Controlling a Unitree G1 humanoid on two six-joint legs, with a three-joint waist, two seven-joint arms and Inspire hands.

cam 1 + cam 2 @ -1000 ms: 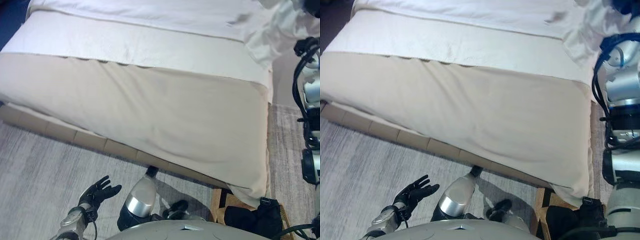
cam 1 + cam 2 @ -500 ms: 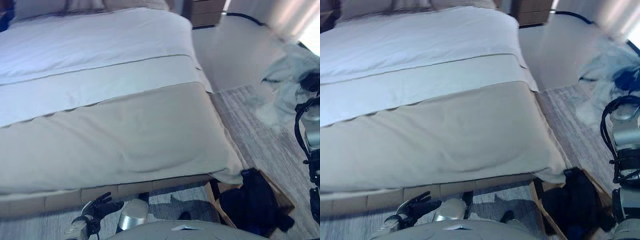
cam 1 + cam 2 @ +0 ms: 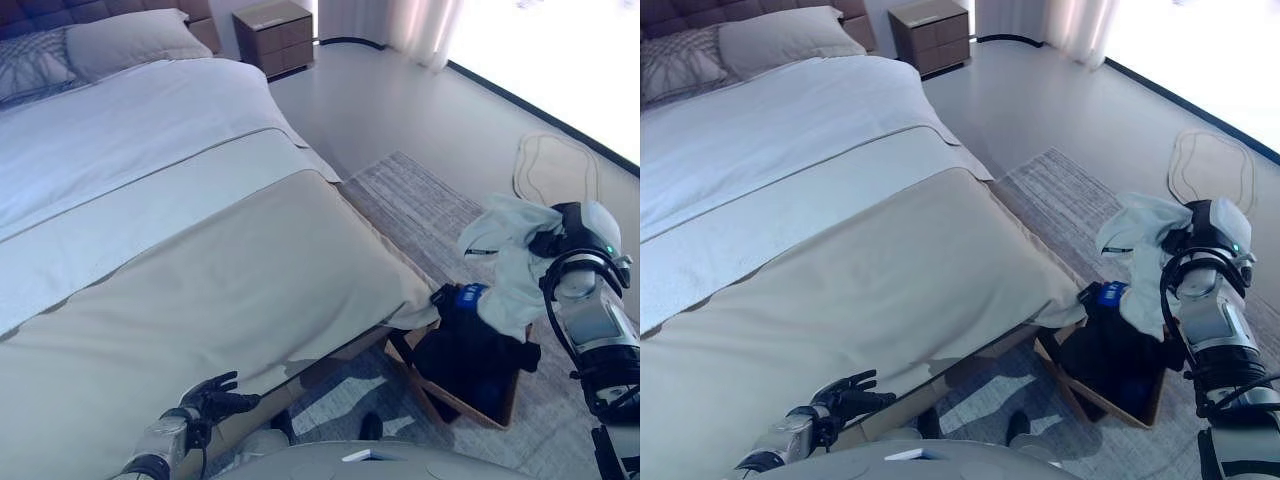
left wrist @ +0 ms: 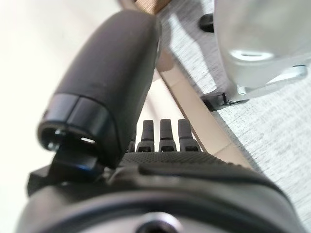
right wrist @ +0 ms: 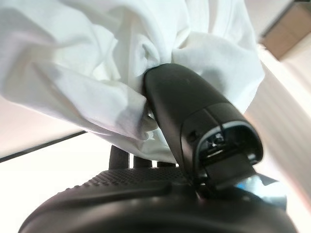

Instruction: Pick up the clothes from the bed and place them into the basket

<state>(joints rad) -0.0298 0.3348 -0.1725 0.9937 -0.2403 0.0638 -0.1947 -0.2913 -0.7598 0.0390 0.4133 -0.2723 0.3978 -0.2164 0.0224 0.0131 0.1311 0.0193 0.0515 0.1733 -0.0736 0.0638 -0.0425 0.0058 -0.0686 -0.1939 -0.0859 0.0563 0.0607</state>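
Note:
My right hand (image 3: pixel 556 236) is shut on a white garment (image 3: pixel 510 256) and holds it in the air over the basket (image 3: pixel 452 398), a brown box on the floor by the bed's foot corner with dark clothes (image 3: pixel 470 350) in it. In the right wrist view the thumb (image 5: pixel 184 121) presses into the white cloth (image 5: pixel 97 73). My left hand (image 3: pixel 215 398) hangs low by the bed's near edge, fingers straight and empty; it also shows in the left wrist view (image 4: pixel 165 141). The bed (image 3: pixel 170 260) has a beige cover and white sheets.
A grey rug (image 3: pixel 420 200) lies under the bed's foot end and the basket. A wooden nightstand (image 3: pixel 274 24) stands at the back by the pillows (image 3: pixel 120 40). A loop of pale cord (image 3: pixel 556 166) lies on the floor at the far right.
The camera has swung to the right, so the whole scene has shifted. My right hand with the white garment has come down over the basket. The left hand stays low.

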